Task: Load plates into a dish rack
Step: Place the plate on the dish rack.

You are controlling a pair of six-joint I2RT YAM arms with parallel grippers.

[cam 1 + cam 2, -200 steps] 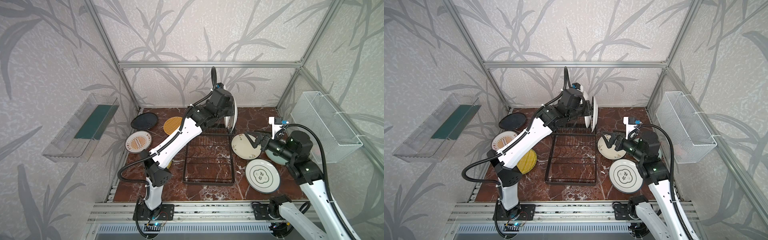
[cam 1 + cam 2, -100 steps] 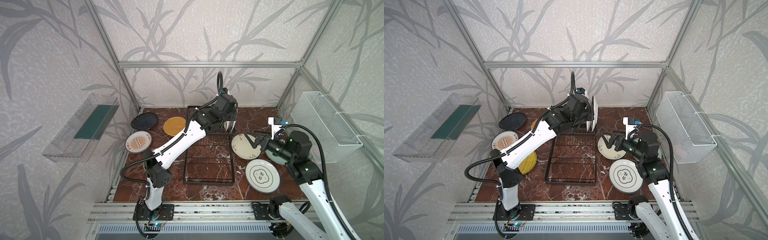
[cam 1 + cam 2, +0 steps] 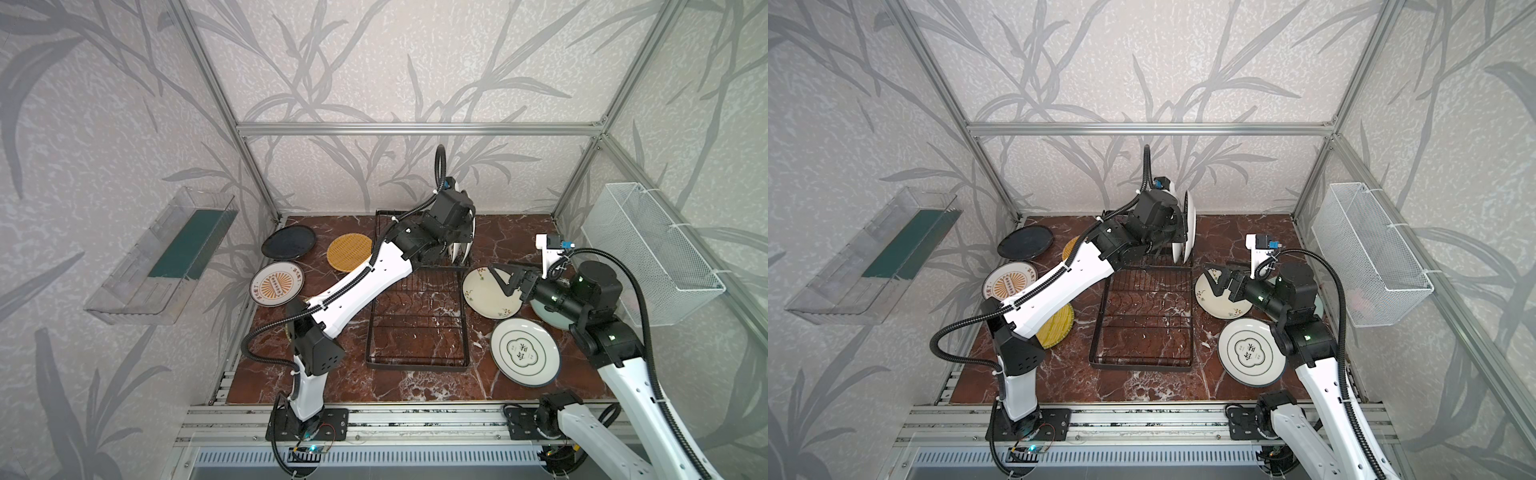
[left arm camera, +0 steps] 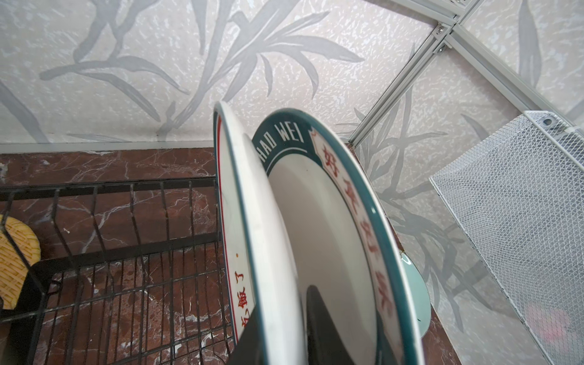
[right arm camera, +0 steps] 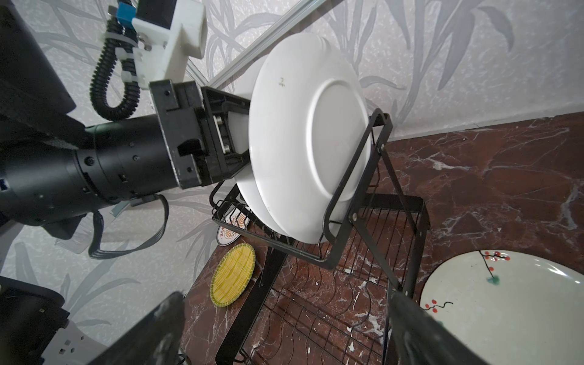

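The black wire dish rack (image 3: 417, 363) (image 3: 1142, 365) lies mid-table. Two plates stand on edge in its raised far end: a red-lettered one (image 4: 240, 221) and a teal-rimmed one (image 4: 316, 221), both white-backed (image 5: 316, 126). My left gripper (image 4: 281, 303) straddles the red-lettered plate's rim, with one finger on each face; how tightly it holds does not show. My right gripper (image 3: 498, 276) (image 5: 284, 347) hangs open and empty over the far edge of the cream floral plate (image 3: 486, 299). Flat on the table lie a black plate (image 3: 289, 243), a woven orange plate (image 3: 349, 251), a sunburst plate (image 3: 276, 284), a yellow woven plate (image 3: 1059, 328), a green-emblem plate (image 3: 525, 353) and a pale teal plate (image 3: 548, 318).
A white mesh basket (image 3: 652, 249) hangs on the right wall and a clear plastic bin (image 3: 162, 257) on the left wall. The left arm stretches diagonally across the table's left half, over the yellow woven plate. Aluminium frame posts stand at the corners.
My left arm has carried the red-lettered plate right and down from above the rack into the upright slots beside the teal-rimmed plate. The right arm has not moved.
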